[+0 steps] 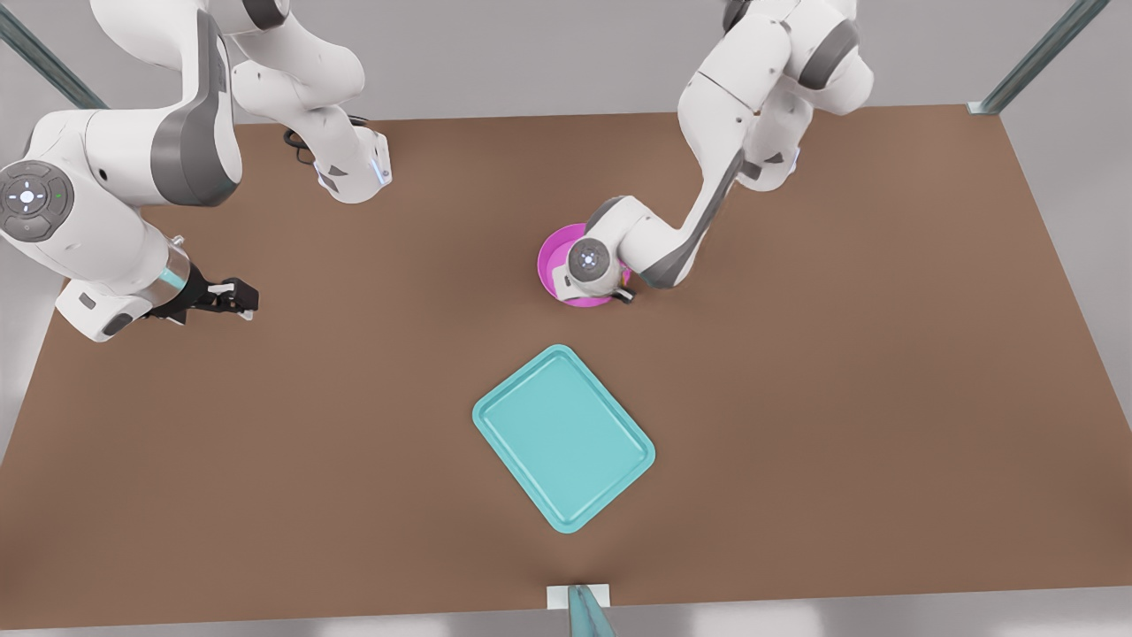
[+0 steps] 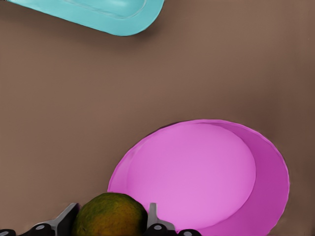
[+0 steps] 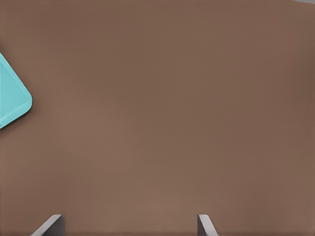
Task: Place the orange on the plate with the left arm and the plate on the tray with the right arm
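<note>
The tray (image 1: 563, 438) lies nearest, bare. Beyond it the left gripper (image 2: 110, 223) hovers over the plate (image 1: 553, 257), fingers clamped on the orange (image 2: 110, 215) at the near rim. First step in hand: it wants centring over the dish, then letting go. Off at the front view's left, the right gripper (image 3: 130, 228) waits, fingers spread over the table (image 1: 840, 398).

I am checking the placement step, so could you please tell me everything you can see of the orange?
The orange is a small, roundish fruit with dull yellow-orange, bumpy skin and dark greenish patches. It sits between the two grey fingers of the left end effector, which close on its sides. It hangs just beside the near rim of the pink plate, apparently above the brown table; its underside is hidden.
</note>
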Controlling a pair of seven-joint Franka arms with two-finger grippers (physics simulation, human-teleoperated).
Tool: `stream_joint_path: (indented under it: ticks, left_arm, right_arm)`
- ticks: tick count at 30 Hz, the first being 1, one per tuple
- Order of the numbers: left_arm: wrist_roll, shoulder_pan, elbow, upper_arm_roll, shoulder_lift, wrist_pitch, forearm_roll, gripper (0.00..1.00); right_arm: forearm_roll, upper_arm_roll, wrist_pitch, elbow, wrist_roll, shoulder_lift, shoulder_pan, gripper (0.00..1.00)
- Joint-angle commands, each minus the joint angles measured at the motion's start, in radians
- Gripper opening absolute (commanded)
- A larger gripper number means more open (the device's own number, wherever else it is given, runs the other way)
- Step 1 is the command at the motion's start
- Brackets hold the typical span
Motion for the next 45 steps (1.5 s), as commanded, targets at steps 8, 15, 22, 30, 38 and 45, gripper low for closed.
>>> stream_joint_path:
  ticks: [8, 15, 22, 30, 38, 45]
  left_arm:
    - [-0.472, -0.075, 0.041, 0.001, 0.055, -0.070, -0.027, 1.00]
    - [-0.233, 0.162, 0.543, 0.198, 0.014, -0.775, -0.083, 1.00]
    - [0.048, 0.800, 0.344, -0.120, -0.442, -0.549, 0.107, 1.00]
    - [0.046, 0.795, 0.356, -0.105, -0.422, -0.624, 0.109, 1.00]
    - [0.053, 0.800, 0.357, -0.104, -0.422, -0.621, 0.089, 1.00]
    - [0.059, 0.800, 0.356, -0.099, -0.422, -0.624, 0.092, 1.00]
  right_arm:
    - [0.002, -0.001, 0.002, 0.000, -0.001, 0.003, 0.002, 1.00]
    - [0.198, 0.003, 0.002, -0.136, 0.007, 0.081, 0.098, 1.00]
    - [0.496, 0.001, 0.608, -0.391, 0.419, 0.209, 0.566, 1.00]
    - [0.652, 0.052, 0.944, -0.771, 0.387, 0.089, 0.612, 1.00]
    - [0.761, 0.142, 1.111, -0.747, 0.386, 0.232, 0.643, 1.00]
    - [0.760, 0.142, 1.088, -0.736, 0.326, 0.266, 0.664, 1.00]
